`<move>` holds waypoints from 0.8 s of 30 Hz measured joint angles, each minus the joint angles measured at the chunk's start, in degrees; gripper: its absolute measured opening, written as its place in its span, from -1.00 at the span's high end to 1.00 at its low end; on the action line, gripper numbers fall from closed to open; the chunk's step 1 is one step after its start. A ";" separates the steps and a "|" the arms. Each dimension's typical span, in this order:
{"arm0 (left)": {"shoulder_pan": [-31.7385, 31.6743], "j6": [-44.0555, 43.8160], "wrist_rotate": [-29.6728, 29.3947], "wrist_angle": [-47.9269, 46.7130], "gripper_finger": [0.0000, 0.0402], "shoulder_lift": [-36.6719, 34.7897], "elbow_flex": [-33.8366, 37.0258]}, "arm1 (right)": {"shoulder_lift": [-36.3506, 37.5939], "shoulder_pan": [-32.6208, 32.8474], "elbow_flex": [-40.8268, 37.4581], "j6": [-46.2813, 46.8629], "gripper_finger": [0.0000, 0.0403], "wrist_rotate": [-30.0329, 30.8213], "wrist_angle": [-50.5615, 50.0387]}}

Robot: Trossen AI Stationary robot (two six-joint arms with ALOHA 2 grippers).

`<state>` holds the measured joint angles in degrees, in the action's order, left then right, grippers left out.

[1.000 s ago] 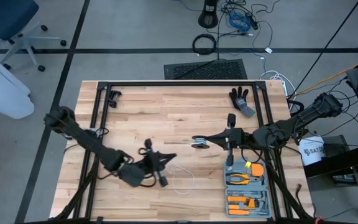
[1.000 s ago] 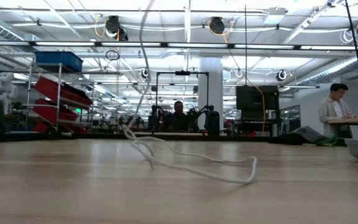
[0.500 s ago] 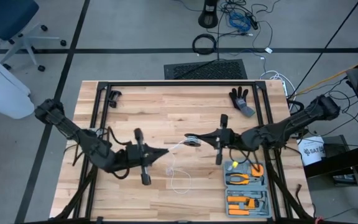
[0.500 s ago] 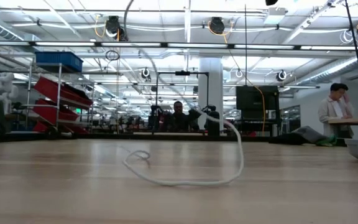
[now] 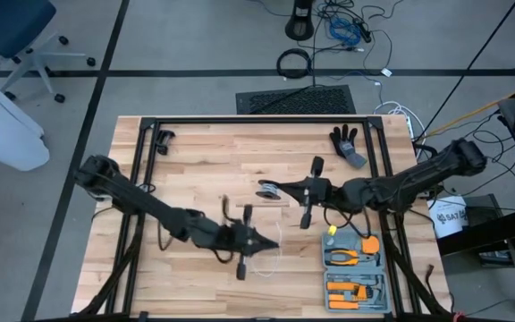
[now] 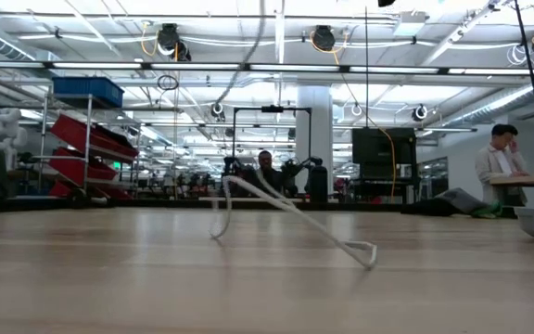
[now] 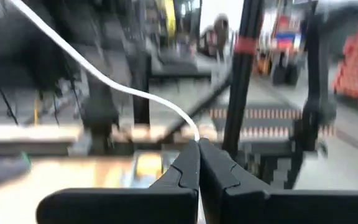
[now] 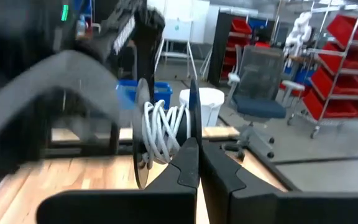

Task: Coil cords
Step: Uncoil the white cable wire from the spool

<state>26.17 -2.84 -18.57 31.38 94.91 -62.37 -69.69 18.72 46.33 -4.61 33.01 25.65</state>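
The thin white cord [image 6: 295,215] sags onto the table in a loose loop [image 5: 259,264] near the front middle. One strand rises out of the low view. Its small black reel [image 5: 267,190], with white windings [image 8: 162,134] on it, hangs above the table's middle. My right gripper [image 5: 281,190] comes in level from the right and is shut on the reel. My left gripper [image 5: 275,241] reaches in level from the left, above the loop, and is shut on the cord [image 7: 135,93]. My left gripper pinches a single strand of the cord [image 7: 195,134] between its two fingertips, coming in level from the table's left. From the tips the strand runs up and away through the air, lightly curved. My right gripper pinches the rim of one reel flange [image 8: 192,127] between its two fingers, level from the table's right. The reel stands on edge, lifted clear of the table, with the wound cord beside the fingertips.
A tray of orange-handled pliers [image 5: 354,268] lies at the front right, close to the right arm. A black glove [image 5: 347,143] lies at the back right and a small black clip [image 5: 162,139] at the back left. Black frame rails [image 5: 249,119] border the table.
My left gripper has swung with the cord first slightly toward the far edge, then toward the right and near edge, turning as it went. My right gripper has carried the reel toward the left and a little toward the far edge. The slack loop on the table has shifted and changed shape.
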 joint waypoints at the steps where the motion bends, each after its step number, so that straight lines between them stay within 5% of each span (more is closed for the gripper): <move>1: 0.07 -0.59 -0.04 -1.35 1.00 0.73 0.02 | 0.44 0.00 0.00 -0.48 1.00 0.00 -0.04; 14: 0.35 -11.09 -14.12 -29.79 0.96 -0.57 0.00 | 7.95 1.99 0.00 -1.18 1.00 -3.41 -3.16; 24: 2.62 -11.36 -8.89 -34.12 0.21 -7.18 0.00 | 10.23 3.73 0.00 3.75 1.00 -3.43 -13.05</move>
<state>28.80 -14.20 -27.46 -2.73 87.74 -62.37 -59.46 22.45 46.33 -0.87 29.58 12.61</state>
